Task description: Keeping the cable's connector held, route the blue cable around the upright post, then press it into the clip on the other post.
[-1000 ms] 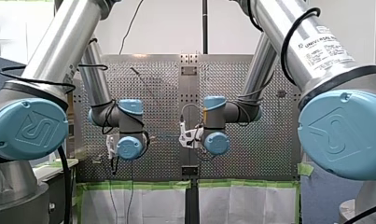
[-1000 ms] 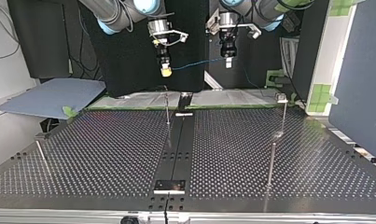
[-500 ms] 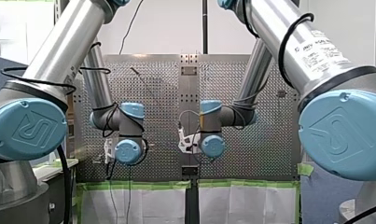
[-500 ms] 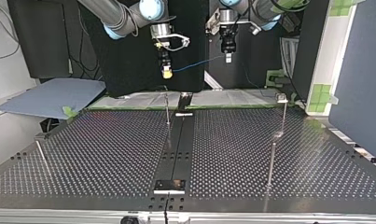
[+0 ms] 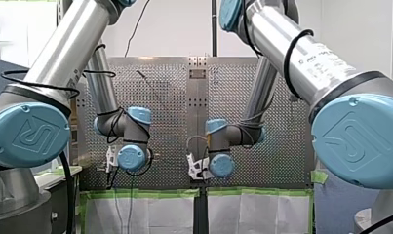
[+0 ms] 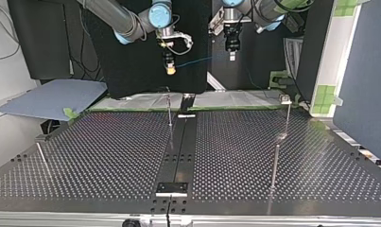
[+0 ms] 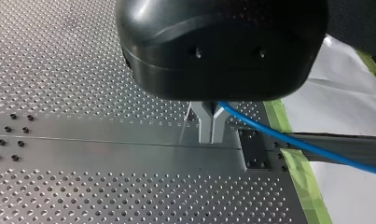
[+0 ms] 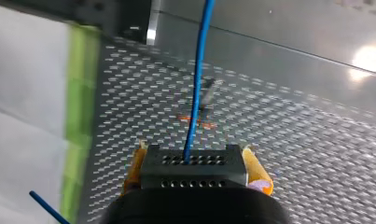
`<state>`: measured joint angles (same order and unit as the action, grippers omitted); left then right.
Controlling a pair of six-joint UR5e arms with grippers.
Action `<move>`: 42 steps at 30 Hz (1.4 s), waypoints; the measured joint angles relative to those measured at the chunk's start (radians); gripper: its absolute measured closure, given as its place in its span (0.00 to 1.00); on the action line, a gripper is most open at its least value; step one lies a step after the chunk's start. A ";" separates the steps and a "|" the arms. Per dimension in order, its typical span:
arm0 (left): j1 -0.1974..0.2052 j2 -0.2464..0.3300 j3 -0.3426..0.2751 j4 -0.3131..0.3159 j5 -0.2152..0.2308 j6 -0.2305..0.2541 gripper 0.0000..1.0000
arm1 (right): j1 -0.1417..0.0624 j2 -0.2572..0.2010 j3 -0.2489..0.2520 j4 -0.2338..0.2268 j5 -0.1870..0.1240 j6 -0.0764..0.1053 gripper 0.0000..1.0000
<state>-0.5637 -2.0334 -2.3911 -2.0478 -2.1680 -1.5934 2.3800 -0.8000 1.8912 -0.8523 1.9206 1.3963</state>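
The blue cable (image 7: 307,147) is suspended in the air between the two grippers, above the edge of the perforated table (image 6: 108,156) that lies farthest off in the top view. No post is touched by it. The connector (image 8: 193,167), a black block with rows of holes, is clamped between the yellow pads (image 8: 256,170) of the right gripper (image 6: 168,71), and the cable leaves it straight ahead. The metal fingers of the left gripper (image 7: 211,135) are closed together, with the cable pinched between them further along its run and trailing off to one side.

The cable is judged to be thin, light and limp. It runs nearly straight over the short span between the grippers, but free bending is expected wherever tension is lost. The jacket looks smooth, so some slip through the metal fingers under pull is to be allowed for. The connector is the only rigid part and is the correct hold point. Its flat sides are to be gripped, not the cable root, where a sharp kink could damage the joint. For routing around the upright post (image 6: 169,112), only light tension is to be applied. The clip is too small to be made out; it is presumed to sit on the second post (image 6: 288,116) at the top view's right.
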 joint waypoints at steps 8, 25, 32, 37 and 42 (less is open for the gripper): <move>-0.014 0.031 0.008 -0.044 0.038 0.020 1.00 | -0.005 -0.021 0.015 -0.011 0.012 0.032 1.00; 0.030 0.204 0.040 -0.218 0.021 -0.122 1.00 | 0.002 -0.188 -0.107 0.101 -0.127 0.092 1.00; 0.057 0.260 0.084 -0.274 -0.025 -0.160 1.00 | 0.008 -0.256 -0.167 0.169 -0.170 0.082 1.00; 0.080 0.301 0.125 -0.314 -0.055 -0.184 1.00 | 0.011 -0.307 -0.213 0.221 -0.201 0.087 1.00; 0.104 0.343 0.167 -0.356 -0.066 -0.192 1.00 | 0.012 -0.325 -0.249 0.263 -0.208 0.088 1.00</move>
<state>-0.4600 -1.6907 -2.2240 -2.4041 -2.2342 -1.7849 2.3920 -1.1246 1.6417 -0.5896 1.7129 1.4844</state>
